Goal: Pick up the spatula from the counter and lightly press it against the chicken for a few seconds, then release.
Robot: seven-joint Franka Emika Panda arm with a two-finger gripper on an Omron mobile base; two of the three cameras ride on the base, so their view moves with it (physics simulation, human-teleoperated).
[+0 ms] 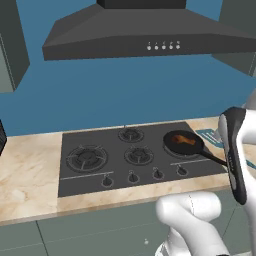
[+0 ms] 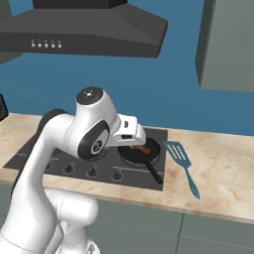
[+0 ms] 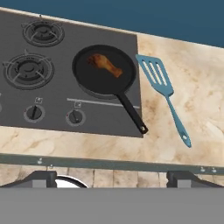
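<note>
Spatula (image 3: 166,92), blue and slotted, lies flat on the marble surface (image 3: 201,83) at right centre of the hand view, just beside the hob's (image 3: 52,103) right edge, handle toward the lower right. Left of it, the black pan (image 3: 94,81) sits on the hob with the chicken (image 3: 105,64) leg inside. Pincer (image 3: 112,178) released, tips wide apart along the bottom, grasping nothing; it seems to hang over the surface's front edge, though height is hard to judge.

The spatula (image 3: 165,89) is teal and the chicken (image 3: 104,64) orange-brown, in a black pan (image 3: 94,81). The counter (image 3: 199,100) is beige marble and the wall (image 3: 175,22) blue.
</note>
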